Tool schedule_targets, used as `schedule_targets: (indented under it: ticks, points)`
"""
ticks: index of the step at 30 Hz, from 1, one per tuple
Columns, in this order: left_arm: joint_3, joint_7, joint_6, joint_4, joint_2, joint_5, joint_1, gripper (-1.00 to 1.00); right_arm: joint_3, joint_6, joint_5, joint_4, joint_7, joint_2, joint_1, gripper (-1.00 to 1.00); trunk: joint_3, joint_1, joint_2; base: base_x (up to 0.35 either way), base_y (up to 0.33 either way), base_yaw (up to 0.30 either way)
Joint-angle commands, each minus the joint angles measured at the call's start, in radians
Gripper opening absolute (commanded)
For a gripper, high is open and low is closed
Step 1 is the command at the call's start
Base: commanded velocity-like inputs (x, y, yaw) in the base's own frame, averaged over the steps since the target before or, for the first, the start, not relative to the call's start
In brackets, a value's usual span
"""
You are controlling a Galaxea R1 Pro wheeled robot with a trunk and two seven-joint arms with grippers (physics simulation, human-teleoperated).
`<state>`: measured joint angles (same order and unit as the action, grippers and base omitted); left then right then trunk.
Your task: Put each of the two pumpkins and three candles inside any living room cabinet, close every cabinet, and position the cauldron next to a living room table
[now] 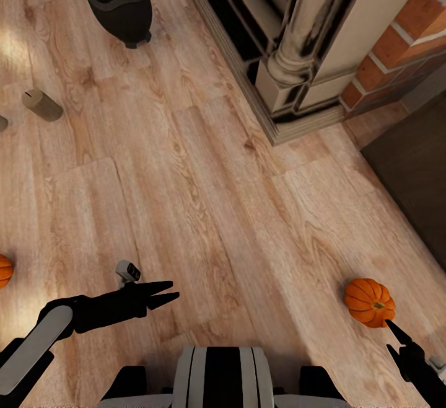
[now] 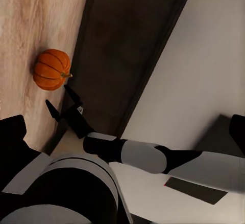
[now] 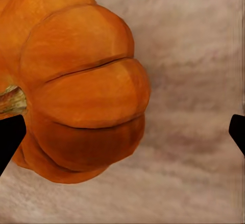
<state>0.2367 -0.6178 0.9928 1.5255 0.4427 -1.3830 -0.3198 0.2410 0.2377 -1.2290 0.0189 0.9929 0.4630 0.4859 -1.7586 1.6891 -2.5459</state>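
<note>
Right end effector (image 1: 391, 335): fingers apart, just beside 1 pumpkin (image 1: 370, 302) on the floor (image 1: 204, 197).
Left end effector (image 1: 168, 291): fingers apart, holding nothing.
Cauldron (image 1: 121, 5): far off, upright.

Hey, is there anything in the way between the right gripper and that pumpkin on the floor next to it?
Nothing visible. In the head view the right gripper, jaws open, sits just short of the pumpkin with only bare wooden floor between them. The right wrist view shows the pumpkin close ahead, off to one side of the open fingers.
</note>
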Motion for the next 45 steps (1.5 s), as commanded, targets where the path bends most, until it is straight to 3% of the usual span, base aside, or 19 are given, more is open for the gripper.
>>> schedule_targets:
  ticks: [1, 4, 45]
  points:
    - [0.001, -0.003, 0.003, -0.001, 0.001, -0.001, -0.001, 1.0, 0.008, 0.009, 0.002, -0.001, 0.007, 0.0, 0.0, 1.0, -0.004, 0.0, 0.0, 0.0, 0.0, 0.0]
    - [0.003, -0.003, 0.003, 0.0, 0.001, -0.001, -0.001, 1.0, 0.008, 0.009, 0.002, -0.001, 0.015, 0.0, 0.0, 1.0, -0.016, 0.002, -0.001, 0.0, 0.0, 0.0]
    - [-0.002, -0.004, 0.003, 0.002, 0.002, -0.001, -0.001, 1.0, 0.0, 0.0, 0.006, 0.0, 0.014, -0.001, 0.0, 1.0, -0.016, 0.002, -0.001, 0.046, 0.0, 0.0]
